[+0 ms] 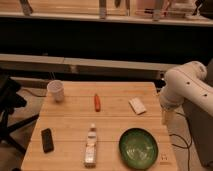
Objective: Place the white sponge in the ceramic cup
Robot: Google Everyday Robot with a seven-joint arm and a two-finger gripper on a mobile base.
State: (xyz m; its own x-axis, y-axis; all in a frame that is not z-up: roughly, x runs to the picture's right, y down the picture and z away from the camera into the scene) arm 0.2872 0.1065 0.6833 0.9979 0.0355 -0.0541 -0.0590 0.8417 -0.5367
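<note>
Here, a small plain white ceramic cup (56,90) stands at the wooden table's (70,120) far-left corner. The flat off-white rectangular sponge (137,106) lies right of centre, untouched. The white arm's gripper (166,117) hangs beside the right edge; open or closed, I cannot tell. Next, likely: reaching the sponge.

Bottle (90,145) label: not legible.
Table (70,122) corner mark: not legible.
Pincer (165,118): hangs just off the Table's right edge; no legible marking.
</note>
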